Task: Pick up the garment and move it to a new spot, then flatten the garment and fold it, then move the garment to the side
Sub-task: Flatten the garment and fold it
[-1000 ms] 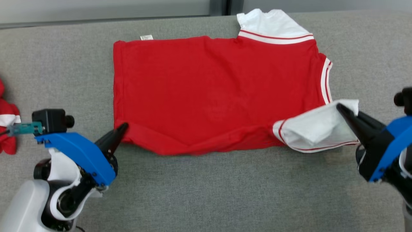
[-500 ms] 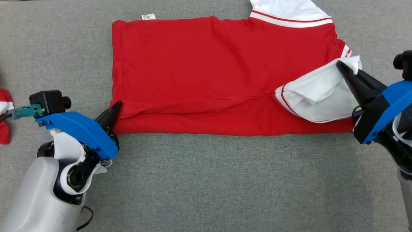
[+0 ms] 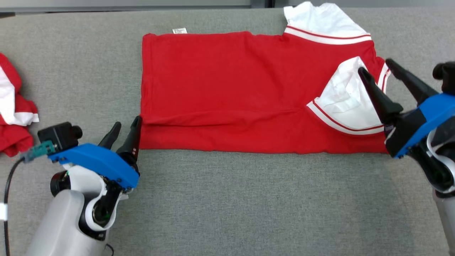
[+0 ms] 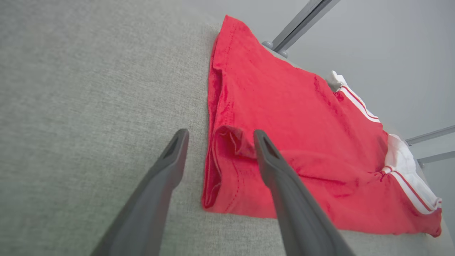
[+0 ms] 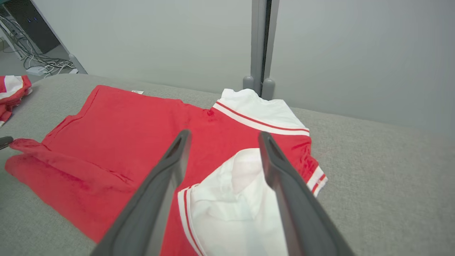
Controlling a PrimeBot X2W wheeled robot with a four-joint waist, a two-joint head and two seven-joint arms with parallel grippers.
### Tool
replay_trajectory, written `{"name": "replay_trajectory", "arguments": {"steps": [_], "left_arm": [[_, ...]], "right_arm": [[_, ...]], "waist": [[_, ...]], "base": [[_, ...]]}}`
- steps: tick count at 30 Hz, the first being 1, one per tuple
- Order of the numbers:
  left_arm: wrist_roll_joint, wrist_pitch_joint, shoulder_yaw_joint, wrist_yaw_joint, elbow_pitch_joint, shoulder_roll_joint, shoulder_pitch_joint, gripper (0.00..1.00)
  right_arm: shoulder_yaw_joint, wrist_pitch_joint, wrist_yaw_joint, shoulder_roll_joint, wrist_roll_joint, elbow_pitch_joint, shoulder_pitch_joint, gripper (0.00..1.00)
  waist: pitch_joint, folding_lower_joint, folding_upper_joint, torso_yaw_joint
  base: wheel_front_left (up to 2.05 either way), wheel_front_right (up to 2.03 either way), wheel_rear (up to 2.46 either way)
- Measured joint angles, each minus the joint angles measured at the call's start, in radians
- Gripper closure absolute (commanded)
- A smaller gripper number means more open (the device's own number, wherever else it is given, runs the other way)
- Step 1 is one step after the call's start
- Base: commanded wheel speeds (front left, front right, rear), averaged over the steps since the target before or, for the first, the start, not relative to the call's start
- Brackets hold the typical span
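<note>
Nearest, your left gripper (image 3: 126,122) sat low over the grey table (image 3: 227,206), jaws spread wide and holding nothing. In the left wrist view the near-left hem corner of the red garment (image 3: 231,81) lay between the fingertips. Your right gripper (image 3: 375,65) was equally wide and empty, over the white sleeve (image 3: 343,103) folded in across the red body; contact could not be told. Between them the garment lay flat mid-table, its near strip doubled over and its long axis running left to right, so each arm had its own end closest. Judgement: the next fold would want both ends taken together. Farther back, the label (image 3: 179,31) and second sleeve (image 3: 320,21) marked the far edge. Another red garment (image 3: 14,106) lay well apart, far left.
</note>
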Motion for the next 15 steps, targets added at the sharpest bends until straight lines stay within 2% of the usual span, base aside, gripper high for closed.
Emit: {"name": "replay_trajectory", "arguments": {"steps": [5,10,15], "left_arm": [[0.083,-0.103,-0.028,0.009,0.001,0.002,0.062,0.00],[0.165,-0.154,-0.077,0.028,0.023,-0.002,0.084,0.00],[0.216,-0.182,-0.119,0.049,0.086,-0.035,0.054,0.00]], "right_arm": [[-0.095,0.074,0.000,0.046,-0.012,0.000,0.115,0.00],[-0.218,0.097,0.000,0.140,-0.084,-0.031,0.219,0.00],[-0.306,0.077,0.000,0.247,-0.170,0.002,0.258,0.00]], "waist": [[-0.032,-0.0001,0.0000,0.005],[-0.044,-0.0002,0.0000,0.000],[-0.030,-0.0002,0.0000,-0.010]], "base": [[0.00,0.00,0.00],[0.00,0.00,0.00],[0.00,0.00,0.00]]}}
